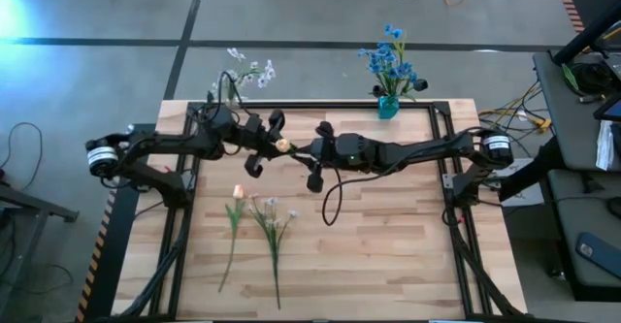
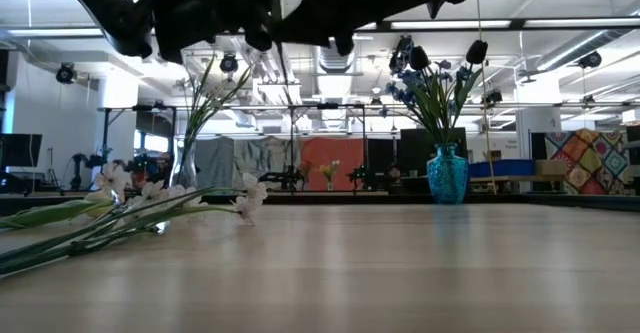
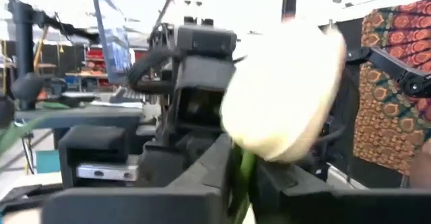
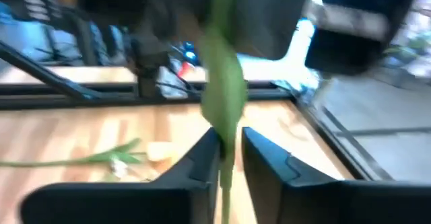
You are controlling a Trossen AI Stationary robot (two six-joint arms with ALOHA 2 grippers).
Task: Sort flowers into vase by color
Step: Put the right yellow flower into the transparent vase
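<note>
Above the middle of the light wooden slat table [image 1: 388, 255], the 2 grippers meet over 1 artificial flower with a pale cream tulip bud [image 3: 283, 93]. The left gripper [image 3: 239, 173] is clenched on its thin green stem just under the bud. The right gripper [image 4: 230, 150] is nearly closed on the same stem below a green leaf [image 4: 222, 89]. No readable writing shows. 2 more flowers [image 1: 254, 228] lie on the table.
</note>
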